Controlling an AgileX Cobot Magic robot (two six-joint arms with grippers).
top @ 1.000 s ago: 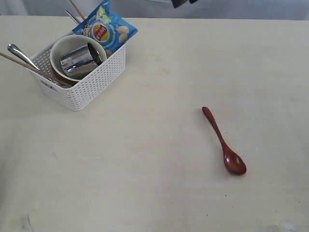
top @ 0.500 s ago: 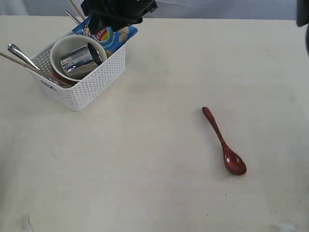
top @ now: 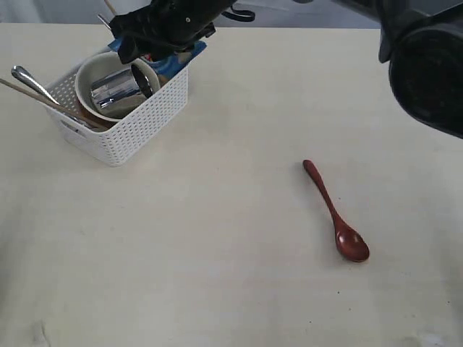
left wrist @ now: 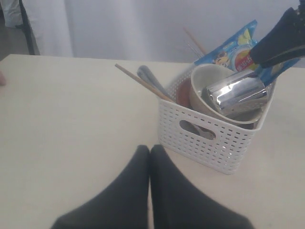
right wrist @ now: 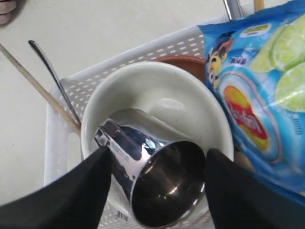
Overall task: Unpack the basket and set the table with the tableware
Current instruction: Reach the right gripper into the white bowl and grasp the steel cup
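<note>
Exterior view gives me the table spread under everything, with my right pincer hanging over its far left part. Straight beneath that pincer stands the basket, white and perforated, upright on the table. My left pincer hangs well above the table, its jaws pressed flat together and gripping nothing; the basket stands ahead of it, near but apart.

The chip bag leans up out of the basket just beside one of the right pincer's fingers. Under the right pincer the bowl rests tilted inside the basket. Past the bowl, farther from the pincer, a strip of the plate shows between the bowl and the basket wall.

The cup lies on its side in the bowl, its mouth turned up toward my right wrist camera. The right pincer's jaws are spread wide, one on each side of the cup; I cannot tell whether either one touches it.

The spoon lies flat on the bare table, well apart from both pincers. A chopstick and a steel handle poke out of the basket on the side of the right pincer away from the bag.
</note>
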